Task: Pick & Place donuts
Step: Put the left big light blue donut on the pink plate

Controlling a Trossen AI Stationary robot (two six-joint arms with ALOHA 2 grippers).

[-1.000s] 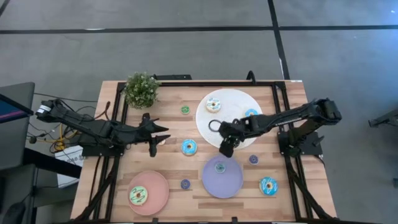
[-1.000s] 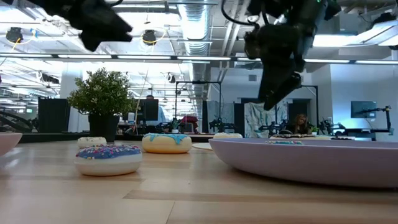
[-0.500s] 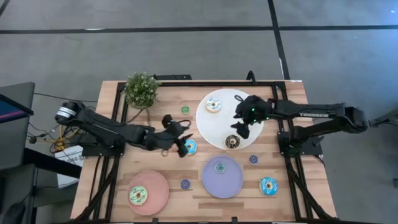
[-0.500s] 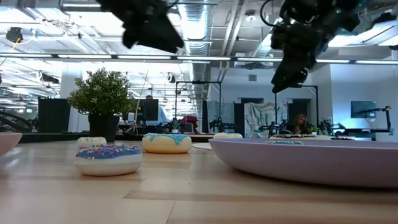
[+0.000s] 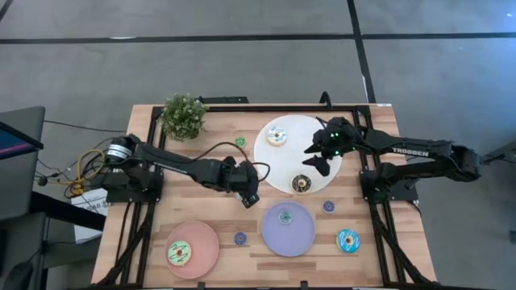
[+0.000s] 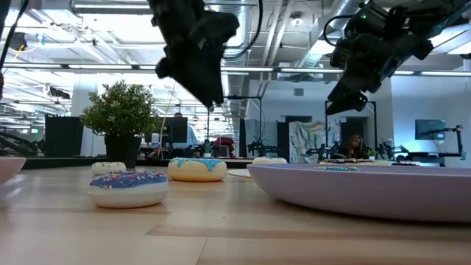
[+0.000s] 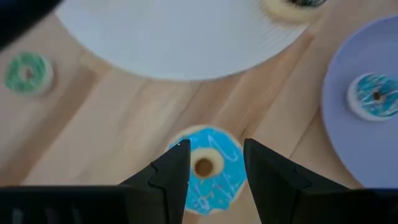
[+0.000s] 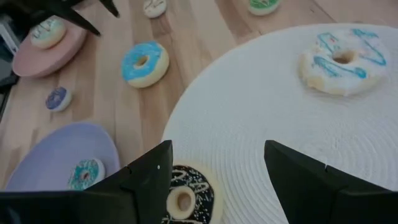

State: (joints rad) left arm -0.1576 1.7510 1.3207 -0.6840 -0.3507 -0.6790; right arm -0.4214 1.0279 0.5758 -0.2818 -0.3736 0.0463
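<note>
Left end effector [image 7: 214,163] open over the blue donut [image 7: 208,169]; several donuts plated, others loose around the bench [image 5: 201,217]'s 6 o'clock

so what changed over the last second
The right pincer moved away from the chocolate donut on the white plate and pulled back above the plate, open. The left pincer swung in over the blue donut on the table, not gripping it yet. The other donuts and plates stayed put.

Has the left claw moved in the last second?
Yes. The left gripper has swung away from the potted plant and now hovers over the blue donut.
</note>
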